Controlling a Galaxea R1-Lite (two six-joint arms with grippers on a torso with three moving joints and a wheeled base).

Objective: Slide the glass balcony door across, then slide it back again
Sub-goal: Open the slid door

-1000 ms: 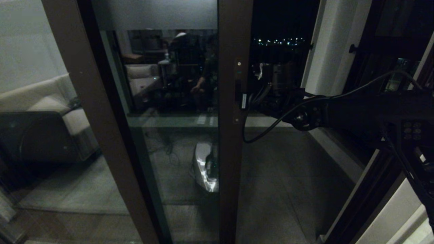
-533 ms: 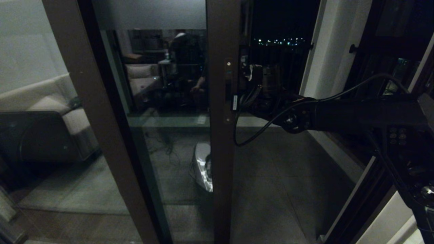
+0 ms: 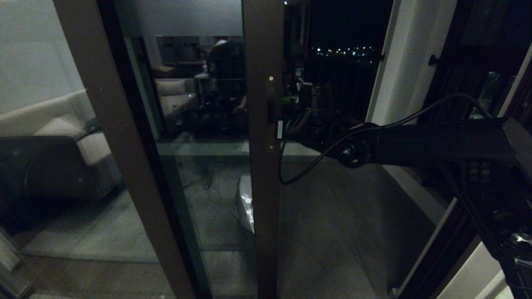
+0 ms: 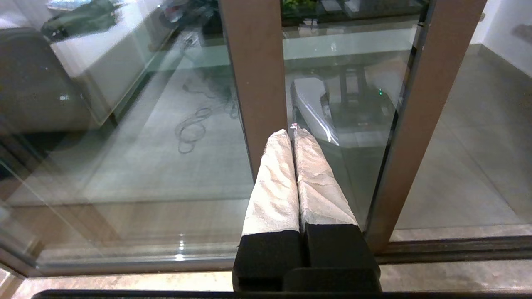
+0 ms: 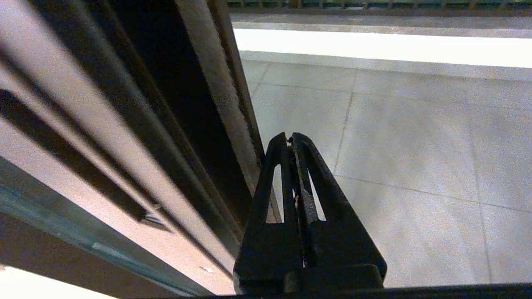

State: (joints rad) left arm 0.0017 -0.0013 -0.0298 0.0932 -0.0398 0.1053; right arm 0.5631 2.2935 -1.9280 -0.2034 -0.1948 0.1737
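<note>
The glass balcony door (image 3: 208,124) has a dark brown stile (image 3: 262,187), a slim black recessed handle (image 3: 270,112) and a frosted band (image 3: 178,16) across its top. It stands partly slid to the left. My right gripper (image 3: 286,126) reaches from the right to the stile's open edge at handle height. In the right wrist view that gripper (image 5: 289,139) is shut on nothing, right beside the door's edge profile (image 5: 216,95). My left gripper (image 4: 292,131) is shut and empty, parked low in front of the glass near the stile (image 4: 415,124).
A fixed brown post (image 3: 108,145) and a glass panel showing a sofa (image 3: 62,124) stand at the left. A white pillar (image 3: 399,62) and a dark-framed window (image 3: 478,50) are at the right. Beyond the opening is tiled balcony floor (image 3: 341,228). The floor track (image 4: 457,245) runs below.
The door's stile has slid steadily to the left, widening the opening. My right arm has moved left with it, staying at the stile's edge.
</note>
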